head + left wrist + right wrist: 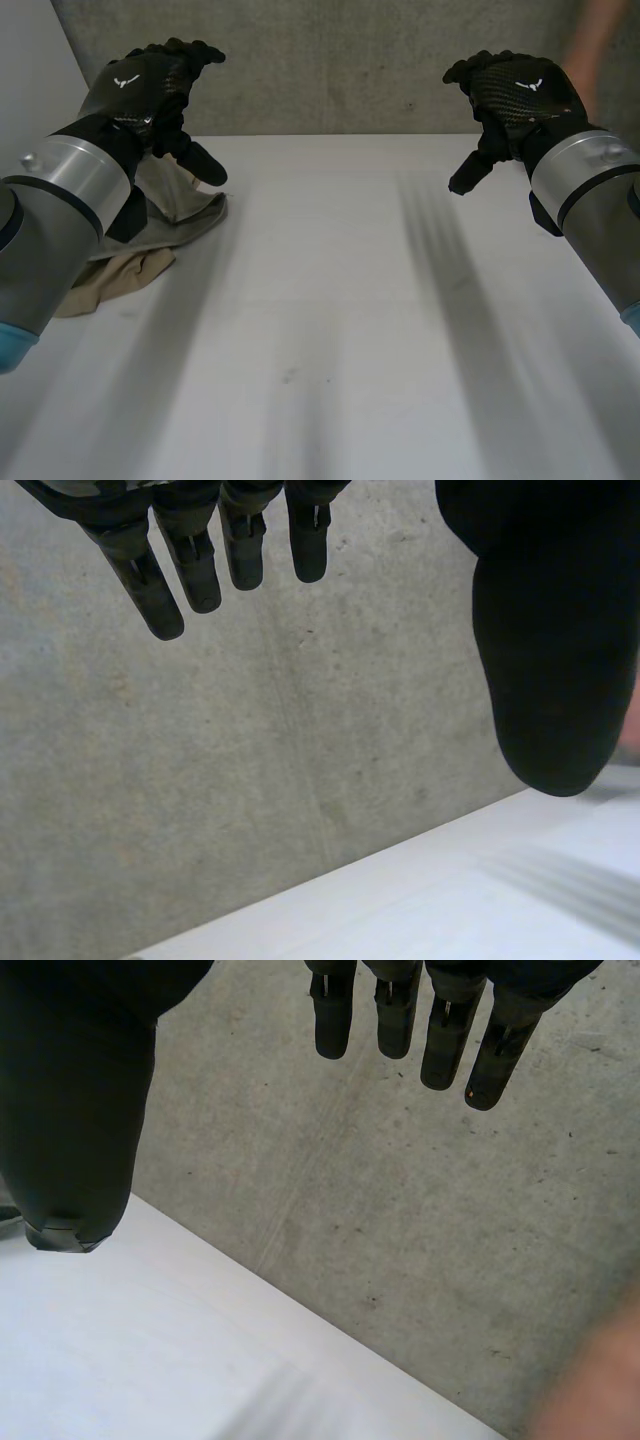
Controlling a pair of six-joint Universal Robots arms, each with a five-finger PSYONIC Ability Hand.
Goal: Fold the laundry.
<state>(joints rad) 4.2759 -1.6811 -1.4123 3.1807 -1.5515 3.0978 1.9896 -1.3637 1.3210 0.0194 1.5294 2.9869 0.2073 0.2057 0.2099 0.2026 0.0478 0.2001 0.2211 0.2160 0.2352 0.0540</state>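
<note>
Tabletop took up most of the scene: the broad white table [340, 340] lay bare across its middle and right side, with a rough grey concrete wall [330, 60] behind it. The grey left arm [60, 210] reached in over the task's things, crumpled grey and beige cloths [140, 270] heaped at the table's left side and partly hidden under that arm. A person's blurred forearm [600, 40] showed by the wall, beyond the right hand.

The black left hand [145, 85] hovered above the far end of the heap without touching it. Its fingers [195, 570] were nearly straight and its thumb [545, 660] was spread wide, so it gripped nothing. The black right hand [515, 90] hung over bare table, well apart from the cloths. It was equally relaxed and empty, as its fingers [445, 1040] showed.

The step in hand looked like the first reach for the heap. Done well, the left hand would come down on an exposed edge or corner, not on the bunched middle, and pinch a single layer. It would then draw one cloth onto the bare middle of the table. The right hand would need to cross over and take a second corner so the cloth could be spread flat before any fold. Grabbing several layers at once would probably only drag the lump along.
</note>
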